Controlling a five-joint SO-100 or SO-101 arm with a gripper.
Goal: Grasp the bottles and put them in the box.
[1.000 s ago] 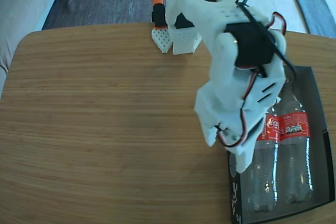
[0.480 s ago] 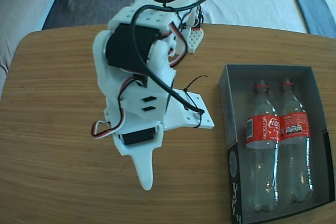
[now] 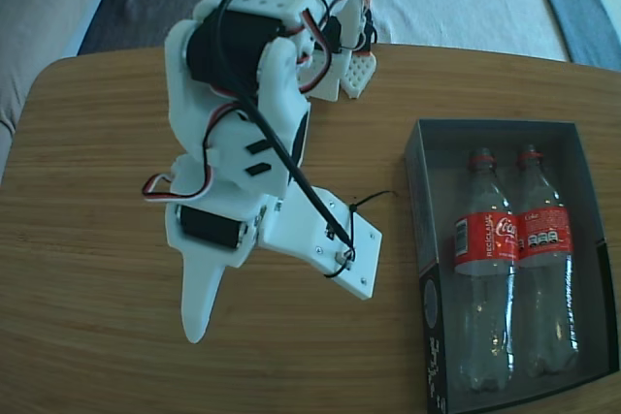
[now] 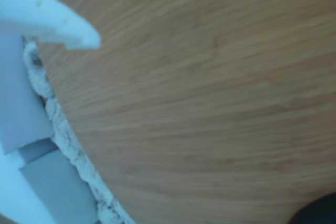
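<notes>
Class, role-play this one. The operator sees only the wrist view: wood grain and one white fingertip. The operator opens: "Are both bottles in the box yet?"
Observer: Yes. In the fixed view both bottles lie side by side inside the box.
Operator: Which way do they point?
Observer: Their red caps point toward the top edge of that picture.
Operator: Where is my gripper relative to the box?
Observer: The gripper hangs over the bare table, left of the box in that view, with nothing in it.
</notes>
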